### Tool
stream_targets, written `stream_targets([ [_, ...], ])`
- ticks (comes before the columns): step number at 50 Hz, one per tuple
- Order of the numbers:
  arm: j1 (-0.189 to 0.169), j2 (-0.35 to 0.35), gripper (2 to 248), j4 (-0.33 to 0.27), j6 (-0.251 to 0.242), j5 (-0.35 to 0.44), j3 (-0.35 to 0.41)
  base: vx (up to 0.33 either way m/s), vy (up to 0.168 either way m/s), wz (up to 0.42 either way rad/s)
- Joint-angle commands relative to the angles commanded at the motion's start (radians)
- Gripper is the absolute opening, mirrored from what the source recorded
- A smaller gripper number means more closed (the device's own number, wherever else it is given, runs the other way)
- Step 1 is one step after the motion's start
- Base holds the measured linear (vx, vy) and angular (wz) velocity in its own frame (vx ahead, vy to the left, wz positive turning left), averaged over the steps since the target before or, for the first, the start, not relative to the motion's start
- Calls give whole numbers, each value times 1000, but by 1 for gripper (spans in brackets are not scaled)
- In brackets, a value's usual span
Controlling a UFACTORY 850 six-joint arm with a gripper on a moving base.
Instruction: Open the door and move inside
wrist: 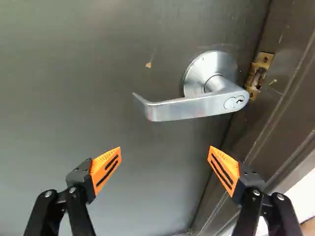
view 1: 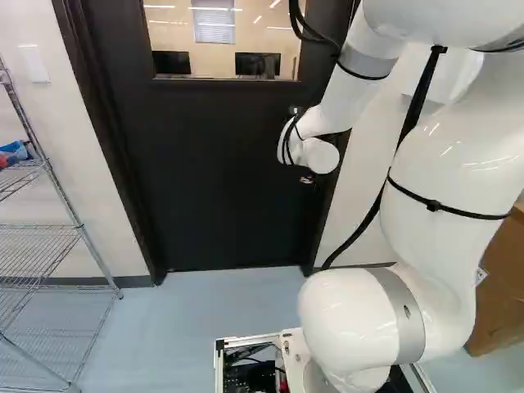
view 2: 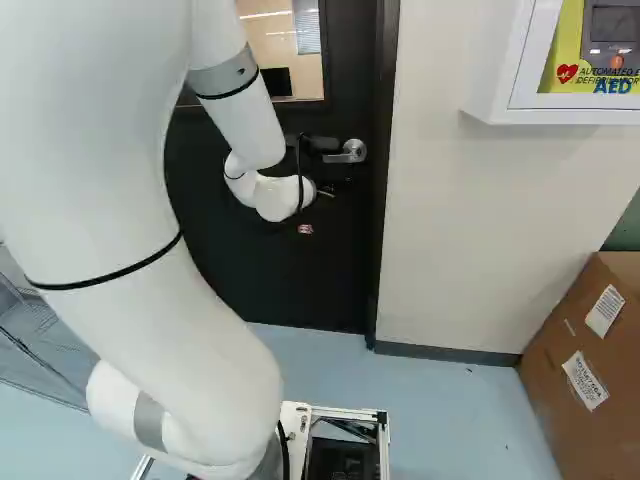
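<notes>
Door [view 1: 205, 180] spans the far side of the left base view, closed or nearly so, with a wire shelf [view 1: 49, 233] on the left and the arm [view 1: 438, 155] reaching from the near right toward its right-hand part. It will probably swing as one heavy, rigid slab, slow to start.

Right base view: the metal lever [view 2: 347, 152] sits at the door's right side, just short of the frame [view 2: 380, 180]. A cardboard box [view 2: 590, 350] stands farther right, below a white cabinet [view 2: 510, 75] on the wall.

Wrist view: the gripper [wrist: 165, 148] is spread wide, holding nothing, orange pads [wrist: 106, 168] apart, with the lever ahead of them, untouched. That lever looks hard, smooth and a bit slippery; expect a spring pushing back. Best purchase is the bent free end, away from the keyed pivot, where turning should take least force. Nearer the strike plate [wrist: 258, 73], a finger could knock the frame. Whether the latch is engaged, I can't tell.
</notes>
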Motion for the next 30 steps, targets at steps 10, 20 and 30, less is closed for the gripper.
stream_targets([
  [10,4,-45,247,70,0,0,-49,0,0,0],
  [20,8,-89,247,81,0,0,-98,0,0,0],
  [30,12,-133,247,81,0,0,-148,0,0,0],
])
